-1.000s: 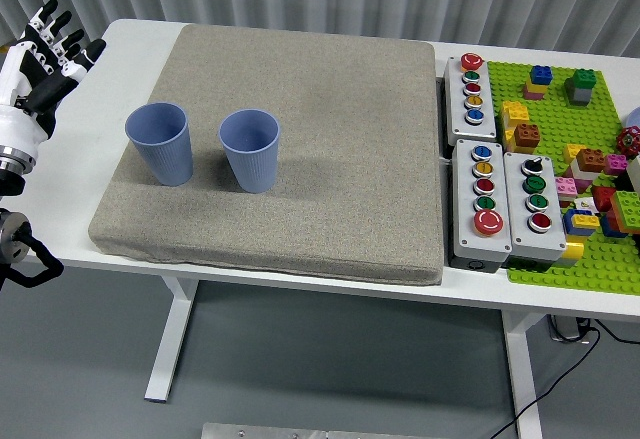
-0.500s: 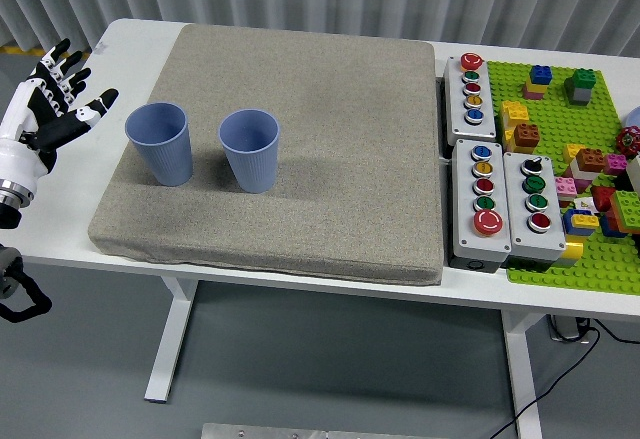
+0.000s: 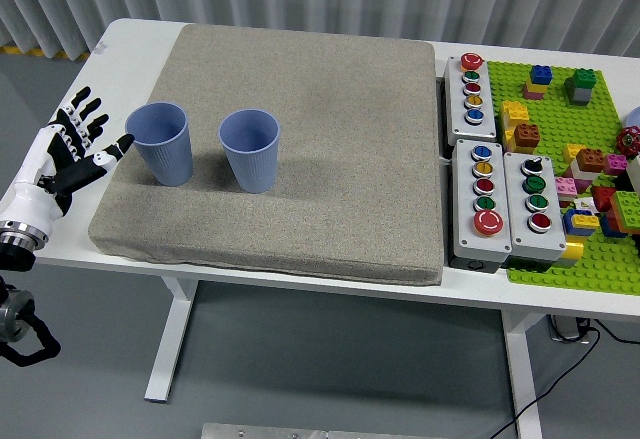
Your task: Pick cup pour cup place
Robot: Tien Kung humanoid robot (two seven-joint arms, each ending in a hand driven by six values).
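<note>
Two blue ribbed cups stand upright on the grey foam mat (image 3: 330, 129): the left cup (image 3: 161, 143) near the mat's left edge, the right cup (image 3: 250, 149) a short way beside it. My left hand (image 3: 80, 147), black and white, hovers over the table's left side with its fingers spread, holding nothing. Its thumb tip reaches close to the left cup's side without touching. What is inside the cups cannot be made out. The right arm does not appear.
Right of the mat lie three grey button boxes (image 3: 497, 199) with coloured buttons. A green building-brick baseplate (image 3: 590, 249) with several loose bricks fills the far right. The white table (image 3: 120, 49) shows bare strips left of the mat and along its near edge.
My left hand has come down and to the right, from the table's far left corner to just beside the left cup. Both cups stayed put.
</note>
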